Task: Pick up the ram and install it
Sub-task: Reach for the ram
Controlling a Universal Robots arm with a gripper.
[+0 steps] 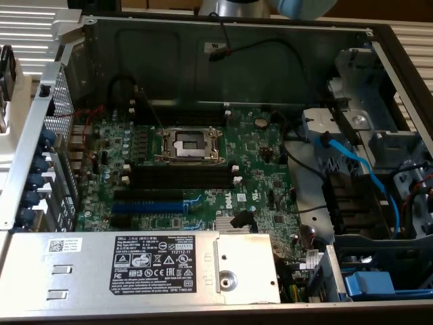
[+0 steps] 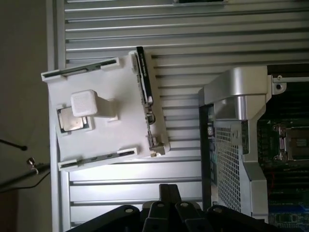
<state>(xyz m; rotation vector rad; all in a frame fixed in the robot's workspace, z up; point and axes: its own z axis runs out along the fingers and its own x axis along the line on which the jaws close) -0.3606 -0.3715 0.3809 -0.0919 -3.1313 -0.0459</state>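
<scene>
1. Grey ribbed bench [image 2: 193, 29] carries a white holder [image 2: 120, 130] just beside an open computer case [image 2: 231, 96].
2. The ram [image 2: 144, 79] sits in the holder, in slotted supports along an edge that runs toward the case. It appears to stand on one long edge, which I judge leaves its other long edge free to be gripped from above.
3. Its long axis runs along those supports. It lies roughly crosswise to the case's perforated wall, only slightly slanted, with one end pointing toward the case.
4. A square chip [image 2: 70, 121] lies flat in a pocket on the far side of the holder from the case, next to a white block [image 2: 89, 104]. The ram and the chip are well apart, so each can be taken without disturbing the other.
5. The tool [image 2: 164, 191] is closed with nothing between its fingers. It hangs over the bare bench, apart from the holder and near the corner of the case.
6. In the exterior view the green board [image 1: 257, 145] fills the middle of the frame. The black memory slots [image 1: 179, 177] lie just below the processor socket [image 1: 189, 143], running left to right across the frame, and they look empty.
7. A blue slot [image 1: 149, 206] lies below them, toward the lower left.
8. With the ram in its holder and the slots bare, I judge that neither the pickup nor the install is done.
</scene>
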